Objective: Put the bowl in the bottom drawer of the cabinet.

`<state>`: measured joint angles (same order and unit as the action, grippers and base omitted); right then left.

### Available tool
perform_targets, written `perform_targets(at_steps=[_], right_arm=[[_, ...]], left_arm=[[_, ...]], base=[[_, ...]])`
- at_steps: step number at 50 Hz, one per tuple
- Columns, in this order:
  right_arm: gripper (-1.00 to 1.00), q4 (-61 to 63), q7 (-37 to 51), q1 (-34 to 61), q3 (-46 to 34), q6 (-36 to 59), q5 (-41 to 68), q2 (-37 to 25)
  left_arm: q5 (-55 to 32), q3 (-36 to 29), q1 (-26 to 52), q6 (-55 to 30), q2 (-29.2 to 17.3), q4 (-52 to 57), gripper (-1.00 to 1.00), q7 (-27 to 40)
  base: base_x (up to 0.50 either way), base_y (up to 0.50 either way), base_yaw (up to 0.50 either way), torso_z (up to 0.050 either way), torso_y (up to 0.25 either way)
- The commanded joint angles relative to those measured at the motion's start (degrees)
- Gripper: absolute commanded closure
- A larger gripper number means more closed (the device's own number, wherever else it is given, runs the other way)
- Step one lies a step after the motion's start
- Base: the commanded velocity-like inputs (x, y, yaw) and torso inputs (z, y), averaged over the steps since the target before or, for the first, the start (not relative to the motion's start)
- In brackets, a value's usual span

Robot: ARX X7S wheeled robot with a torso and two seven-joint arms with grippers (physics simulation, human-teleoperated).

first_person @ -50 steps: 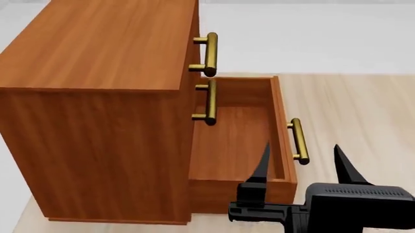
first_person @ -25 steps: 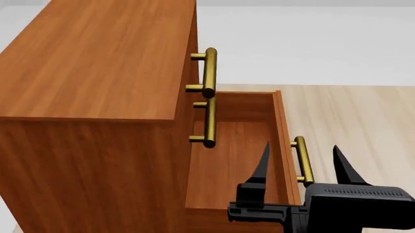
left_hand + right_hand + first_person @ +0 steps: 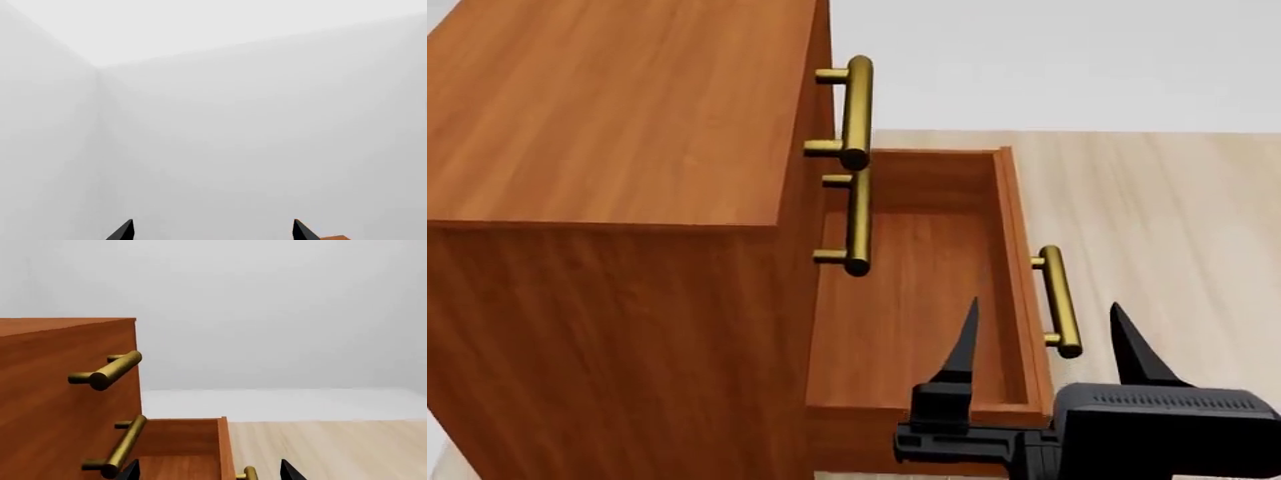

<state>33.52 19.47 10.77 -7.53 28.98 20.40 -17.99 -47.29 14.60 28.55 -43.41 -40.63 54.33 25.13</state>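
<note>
Writing: no words, brand names or labels can be read on anything.
Cabinet: the cabinet is a red-brown wood box that fills the left side of the head view. Its flat top is bare.
Upper handles: the top brass handle and the middle brass handle stick out from the front, one under the other. Both those drawers are closed.
Bottom drawer: the bottom drawer is pulled far out. You can see its bare wood floor, and nothing lies in it.
Drawer handle: its brass bar handle sits on the outside of the front wall.
Bowl: the bowl is in none of the pictures, so I cannot tell where it is.
Right gripper: the right gripper is spread wide and holds nothing. One finger is over the drawer's near corner, the other is past the front wall.
Left gripper: the left gripper shows only two tips, far apart, against a plain white wall.
Open room: pale wood floor lies beside the drawer.
</note>
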Motion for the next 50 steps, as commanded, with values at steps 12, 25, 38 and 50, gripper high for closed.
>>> perform_targets(at_steps=[12,25,38,50], right_arm=[[-1.0,-0.36,0.24,-0.06,-0.57,-0.45,0.27,-0.32],[-1.0,-0.54,0.53,0.1,-0.61,-0.52,0.45,-0.55],[-1.0,-0.75,0.63,0.04,-0.89,-0.85,0.55,-0.71],[-1.0,0.36,1.22,0.57,-1.14,0.29,0.89,-1.08]], left_arm=[[-0.48,0.11,-0.72,0.61,-0.61,0.13,-1.0,0.46],[0.01,-0.87,-0.51,1.16,-0.56,-0.44,-1.0,0.53],[-0.6,-0.27,-0.99,1.72,-0.67,-0.58,-1.0,0.78],[-0.08,-0.5,-1.6,2.57,-0.68,-0.88,-1.0,0.56]], base=[[0.0,0.0,0.0,0.0,-0.163],[0.0,0.0,0.0,0.0,-0.162],[0.0,0.0,0.0,0.0,-0.075],[0.0,0.0,0.0,0.0,0.0]])
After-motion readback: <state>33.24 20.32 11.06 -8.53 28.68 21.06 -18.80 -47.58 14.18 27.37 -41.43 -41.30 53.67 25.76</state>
